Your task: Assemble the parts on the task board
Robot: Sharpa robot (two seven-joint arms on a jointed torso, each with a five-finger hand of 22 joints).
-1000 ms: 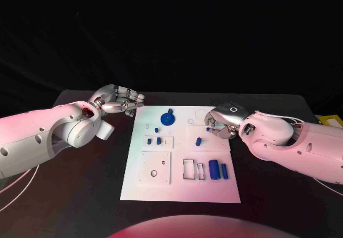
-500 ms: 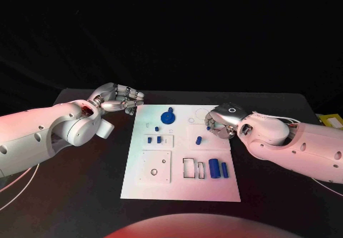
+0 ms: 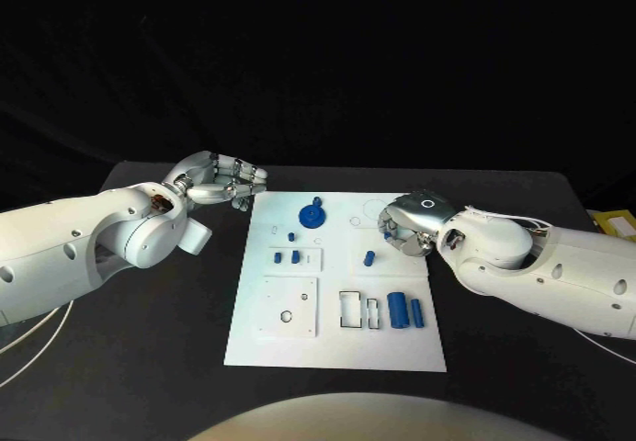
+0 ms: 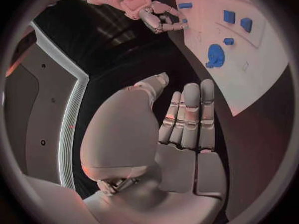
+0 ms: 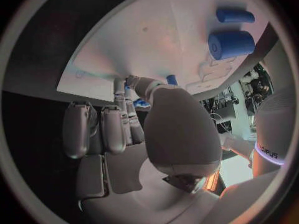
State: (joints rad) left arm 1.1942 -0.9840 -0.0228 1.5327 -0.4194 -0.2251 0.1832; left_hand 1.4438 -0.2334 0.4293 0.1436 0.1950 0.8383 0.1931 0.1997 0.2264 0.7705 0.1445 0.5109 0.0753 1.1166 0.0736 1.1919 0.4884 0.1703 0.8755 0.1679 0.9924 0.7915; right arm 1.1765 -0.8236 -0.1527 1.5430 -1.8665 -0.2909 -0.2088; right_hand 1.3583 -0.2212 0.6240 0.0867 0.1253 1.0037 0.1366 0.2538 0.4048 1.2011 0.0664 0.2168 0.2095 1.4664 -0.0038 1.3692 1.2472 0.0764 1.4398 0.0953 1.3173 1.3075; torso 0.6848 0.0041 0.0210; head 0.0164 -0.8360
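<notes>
The white task board (image 3: 338,340) lies in the middle of the table. On it are a blue gear (image 3: 311,218), two small blue blocks (image 3: 285,260), a blue peg (image 3: 369,261) and two blue cylinders (image 3: 405,312). My right hand (image 3: 408,228) hovers over the board's right edge and has a small blue part (image 5: 140,103) between thumb and fingertip, not yet gripped. The thick cylinder (image 5: 231,44) lies nearer to me than that hand. My left hand (image 3: 221,184) is off the board's far left corner, fingers straight and holding nothing. From the left wrist, the gear (image 4: 216,55) and my right hand (image 4: 152,15) are seen past the fingers.
A yellow object (image 3: 612,222) sits at the table's right edge. The board has empty rectangular slots (image 3: 357,312) next to the cylinders and a square plate with a hole (image 3: 288,312) at its near left. Black table surrounds the board.
My right hand has shifted slightly farther over the board's right side, not yet pinching the small blue part. The left hand has hardly moved.
</notes>
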